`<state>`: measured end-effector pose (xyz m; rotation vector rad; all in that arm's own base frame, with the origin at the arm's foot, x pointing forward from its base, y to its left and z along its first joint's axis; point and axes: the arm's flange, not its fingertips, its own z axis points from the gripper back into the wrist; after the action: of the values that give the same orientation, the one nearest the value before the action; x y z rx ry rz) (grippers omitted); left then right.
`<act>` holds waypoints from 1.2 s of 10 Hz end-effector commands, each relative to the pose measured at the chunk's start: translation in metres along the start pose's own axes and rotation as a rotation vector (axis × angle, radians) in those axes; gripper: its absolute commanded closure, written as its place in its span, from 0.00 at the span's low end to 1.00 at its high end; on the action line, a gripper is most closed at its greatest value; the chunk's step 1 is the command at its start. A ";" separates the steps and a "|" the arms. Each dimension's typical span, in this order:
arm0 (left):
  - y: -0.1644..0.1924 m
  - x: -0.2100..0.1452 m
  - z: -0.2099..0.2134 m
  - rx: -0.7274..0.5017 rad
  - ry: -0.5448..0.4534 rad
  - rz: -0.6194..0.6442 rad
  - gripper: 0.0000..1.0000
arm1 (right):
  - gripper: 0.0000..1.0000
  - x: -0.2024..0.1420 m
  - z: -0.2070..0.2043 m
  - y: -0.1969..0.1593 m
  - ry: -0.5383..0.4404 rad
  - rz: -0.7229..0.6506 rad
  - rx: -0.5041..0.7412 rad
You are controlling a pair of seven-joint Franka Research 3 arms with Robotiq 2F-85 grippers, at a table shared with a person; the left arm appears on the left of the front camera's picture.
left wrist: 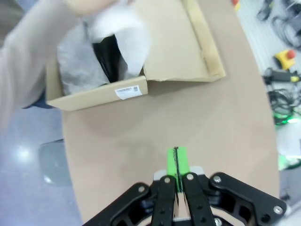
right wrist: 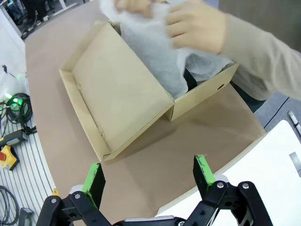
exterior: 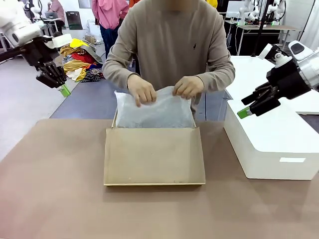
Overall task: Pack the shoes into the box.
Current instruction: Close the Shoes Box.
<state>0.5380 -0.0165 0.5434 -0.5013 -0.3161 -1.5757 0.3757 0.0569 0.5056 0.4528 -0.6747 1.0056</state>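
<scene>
With the shoes [left wrist: 107, 59] under tissue paper [exterior: 154, 113] in the box [left wrist: 99, 96] at the centre of the table [exterior: 50, 199] and the person's hands [exterior: 142, 89] folding it, hold the shut, empty left gripper [left wrist: 177, 162] and wide-open right gripper [right wrist: 148, 173] raised clear until the near lid [exterior: 154, 155] can close.

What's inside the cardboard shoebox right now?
White tissue paper fills the box, with the person's hands on it. A black patch shows through a gap, probably a shoe. The paper covers everything else.
</scene>
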 end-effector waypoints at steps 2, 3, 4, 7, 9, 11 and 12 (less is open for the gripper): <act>0.003 -0.020 -0.024 -0.029 -0.084 0.031 1.00 | 0.00 0.001 -0.002 -0.004 -0.034 0.024 0.009; 0.004 -0.026 -0.031 -0.049 -0.092 0.048 1.00 | 0.00 0.001 -0.002 -0.004 -0.034 0.024 0.009; 0.005 -0.032 -0.037 -0.059 -0.098 0.064 1.00 | 0.00 0.001 -0.002 -0.004 -0.034 0.024 0.009; 0.009 -0.046 -0.061 -0.099 -0.135 0.106 1.00 | 0.00 0.001 -0.002 -0.004 -0.034 0.024 0.009; 0.011 -0.048 -0.069 -0.136 -0.161 0.118 1.00 | 0.00 0.001 -0.002 -0.004 -0.034 0.024 0.009; 0.012 -0.047 -0.064 -0.108 -0.105 0.111 1.00 | 0.00 0.001 -0.002 -0.004 -0.034 0.024 0.009; 0.012 -0.047 -0.064 -0.108 -0.105 0.111 1.00 | 0.00 0.001 -0.002 -0.004 -0.034 0.024 0.009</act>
<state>0.5442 -0.0103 0.4606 -0.6895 -0.2763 -1.4654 0.3757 0.0569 0.5056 0.4529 -0.6747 1.0056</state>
